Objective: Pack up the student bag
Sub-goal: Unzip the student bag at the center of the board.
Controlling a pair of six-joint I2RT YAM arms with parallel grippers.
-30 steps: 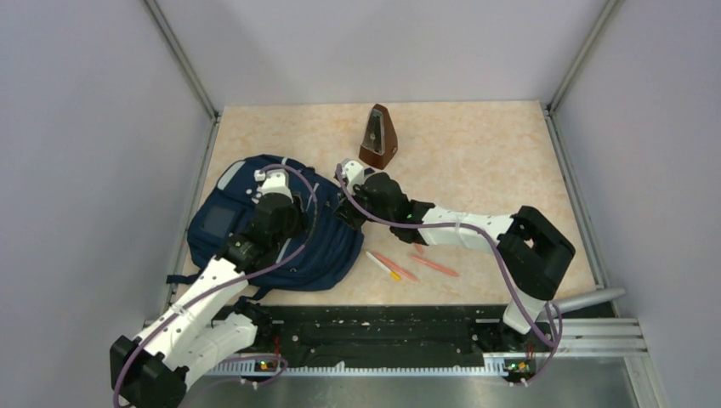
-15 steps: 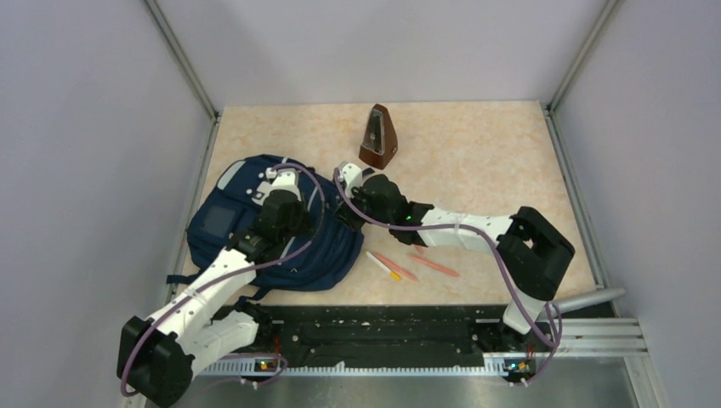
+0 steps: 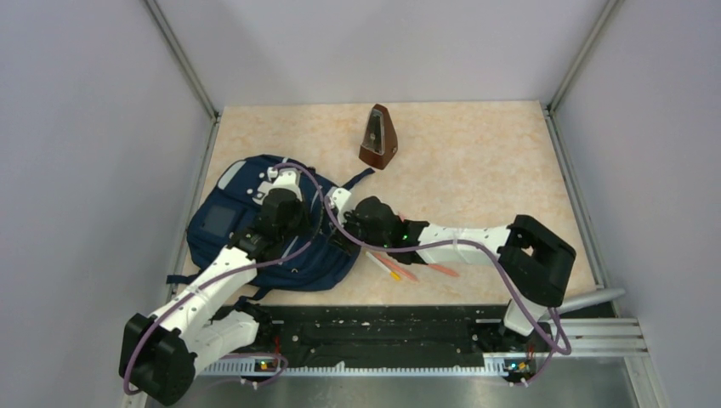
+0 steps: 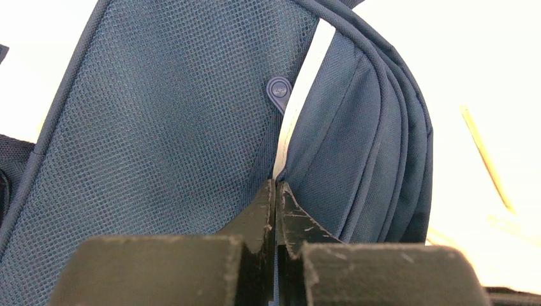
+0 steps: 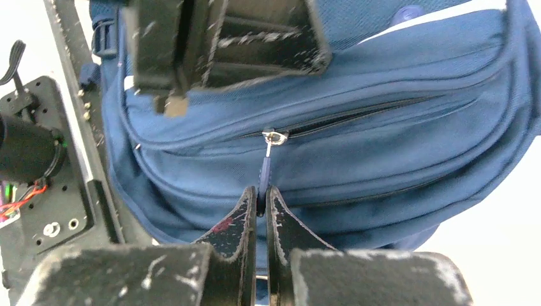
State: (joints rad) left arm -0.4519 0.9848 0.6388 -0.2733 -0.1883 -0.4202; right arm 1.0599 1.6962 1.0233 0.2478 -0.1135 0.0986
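There's the student bag, lying flat in the left half of the overhead frame on the pale table, with both arms reaching in over it. The left gripper is down on the bag near the middle of its right half in the overhead view. Its jaws are pressed together with no gap, tips right at the seam where a light stripe meets the mesh panel. Whether a pinch of fabric is caught between them is hard to call from this close angle. Over to the right gripper, on the bag's right flank: jaws narrow, clamped on the blue zip pull. The pull hangs from a small metal slider, and the zip shows as a dark line running off to the slider's right. Upper centre of the overhead frame, a brown metronome stands upright, well apart from the bag. Lower centre, a few orange pencils lie on the table just right of the bag, partly under the right forearm.
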